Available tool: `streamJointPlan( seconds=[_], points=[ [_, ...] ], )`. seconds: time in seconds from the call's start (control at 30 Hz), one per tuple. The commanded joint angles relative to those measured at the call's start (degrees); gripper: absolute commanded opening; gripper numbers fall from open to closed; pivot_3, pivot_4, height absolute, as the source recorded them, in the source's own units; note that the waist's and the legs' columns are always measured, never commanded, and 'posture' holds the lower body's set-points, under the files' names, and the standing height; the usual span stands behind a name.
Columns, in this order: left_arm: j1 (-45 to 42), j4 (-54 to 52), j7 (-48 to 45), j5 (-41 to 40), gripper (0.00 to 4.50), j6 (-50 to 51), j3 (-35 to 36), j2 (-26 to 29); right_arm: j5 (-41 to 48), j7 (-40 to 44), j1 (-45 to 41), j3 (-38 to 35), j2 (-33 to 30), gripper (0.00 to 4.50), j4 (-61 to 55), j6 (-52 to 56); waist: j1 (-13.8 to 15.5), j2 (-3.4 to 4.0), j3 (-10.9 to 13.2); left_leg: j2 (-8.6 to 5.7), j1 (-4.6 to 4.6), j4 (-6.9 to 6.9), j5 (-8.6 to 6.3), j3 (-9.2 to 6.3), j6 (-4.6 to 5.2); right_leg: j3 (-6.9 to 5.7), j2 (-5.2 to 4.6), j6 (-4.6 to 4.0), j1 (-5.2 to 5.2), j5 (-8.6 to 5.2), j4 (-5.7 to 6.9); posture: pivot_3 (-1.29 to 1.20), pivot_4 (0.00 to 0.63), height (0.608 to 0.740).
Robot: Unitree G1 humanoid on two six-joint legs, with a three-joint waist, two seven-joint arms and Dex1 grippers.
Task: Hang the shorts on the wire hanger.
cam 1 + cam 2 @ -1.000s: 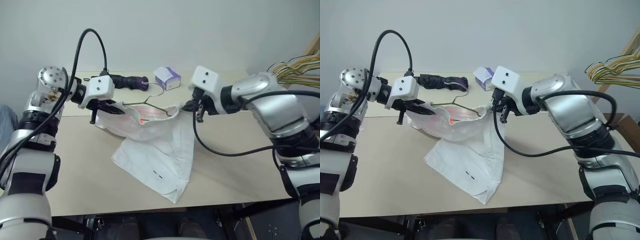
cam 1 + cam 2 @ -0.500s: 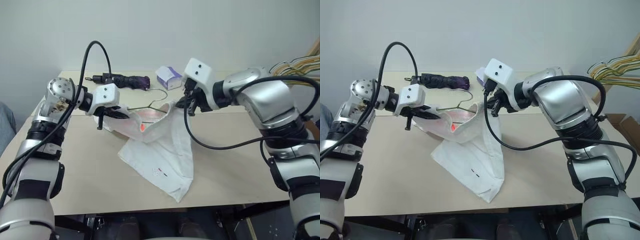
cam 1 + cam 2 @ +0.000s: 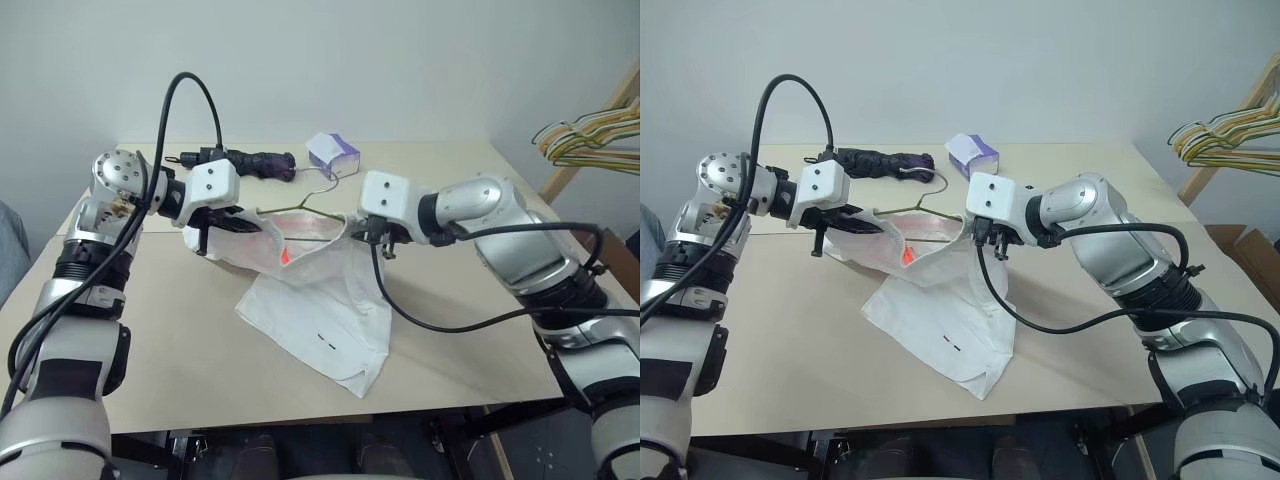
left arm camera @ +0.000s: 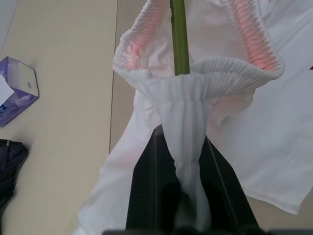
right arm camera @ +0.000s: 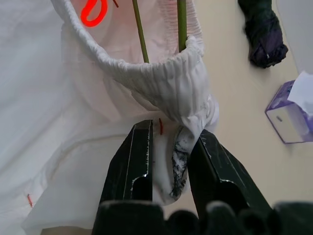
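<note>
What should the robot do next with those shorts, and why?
Probably draw the right gripper back off the waistband. Its fingers stand slightly apart around the gathered cloth, the wire hanger already runs inside the shorts, and the left gripper is pinching the other side.

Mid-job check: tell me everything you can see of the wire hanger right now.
The wire hanger is one thin olive-green wire with a pale hook that rises toward the back of the table. Its lower part runs inside the gathered waistband of the shorts, so its full shape is hidden. The wrist views show green wire passing through the waist opening. The left claw is shut on one end of the waistband; the waistband's other end lies between the right claw's parted fingers. Neither claw visibly touches the wire.
</note>
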Motion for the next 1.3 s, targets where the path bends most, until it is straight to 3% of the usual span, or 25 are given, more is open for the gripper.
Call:
streamJointPlan(
  seconds=[0.03,0.1,0.2,0.33,0.77,0.87,1.13,1.2,1.3],
  points=[
    [-1.5,-0.3,0.3,0.0,0.0,-0.9,1.4,0.1,-1.7,0.6,-0.3,-3.2,-0.6,1.32,0.0,-6.6,0.0,0.0,0.0,0.0,0.0,0.0,0.0,0.0,0.0,0.0,0.0,0.0,0.0,0.0,0.0,0.0,0.0,0.74],
    [-1.8,0.2,0.5,0.3,0.0,-1.4,1.3,0.0,-0.2,2.6,0.0,-4.0,-0.7,1.32,0.6,-6.7,0.0,0.0,0.0,0.0,-0.01,0.0,0.0,0.0,0.0,0.0,0.0,0.0,0.01,0.0,-0.01,0.0,0.0,0.74],
    [-1.9,0.5,0.3,0.2,0.0,-1.2,1.4,-0.1,-1.9,2.2,0.1,-3.9,-0.2,1.92,1.7,-6.3,0.0,0.0,0.0,0.0,0.02,0.0,0.0,0.0,0.0,0.0,0.0,0.0,0.04,0.0,0.0,0.0,0.0,0.74],
    [-2.1,0.5,0.0,-0.4,0.0,-1.3,1.8,-0.3,-1.4,3.3,0.7,-4.9,0.5,3.29,3.0,-8.0,0.0,0.0,0.0,0.0,0.05,0.0,0.0,0.0,0.0,0.0,0.0,0.0,0.06,0.0,0.0,0.0,0.0,0.74],
    [-1.5,-0.4,-1.3,-1.2,0.0,-2.5,2.7,-0.5,4.7,8.0,-2.2,-8.2,7.0,3.29,11.6,-2.0,-0.3,0.0,0.0,0.0,0.06,0.0,0.0,-0.02,0.0,0.0,0.0,0.0,0.08,0.0,0.01,0.01,0.0,0.74],
    [-1.1,-1.6,-3.1,-2.9,0.0,-2.4,3.4,-0.6,5.3,8.6,-2.4,-8.8,7.7,2.72,12.7,-0.6,-0.3,0.0,0.0,0.0,0.05,0.0,0.0,-0.02,0.0,0.0,0.0,0.0,0.08,0.0,0.0,0.02,0.0,0.74],
    [-0.6,-1.1,-5.0,-5.2,0.0,-3.5,4.5,-0.8,5.4,8.4,-1.9,-9.1,7.7,0.03,13.8,1.5,-0.5,0.0,0.0,0.0,0.06,0.0,0.0,-0.03,0.0,0.0,0.0,0.0,0.06,0.0,0.02,0.01,0.0,0.74],
    [-0.8,-0.3,-5.3,-5.9,0.0,-4.3,5.2,-1.4,5.2,8.3,-1.4,-9.0,7.4,0.03,13.5,1.4,-0.6,0.0,0.0,0.0,0.06,0.0,0.0,-0.03,0.0,0.0,0.0,0.0,0.07,0.0,0.02,0.01,0.0,0.74],
    [-1.4,2.4,-5.5,-6.2,0.87,-5.9,6.4,-2.0,5.5,7.8,-0.5,-9.4,7.2,0.0,12.6,2.4,-0.6,0.0,0.0,0.01,0.05,0.0,0.0,-0.03,0.0,0.0,0.0,0.0,0.07,0.0,0.02,0.0,0.0,0.74]
  ],
)
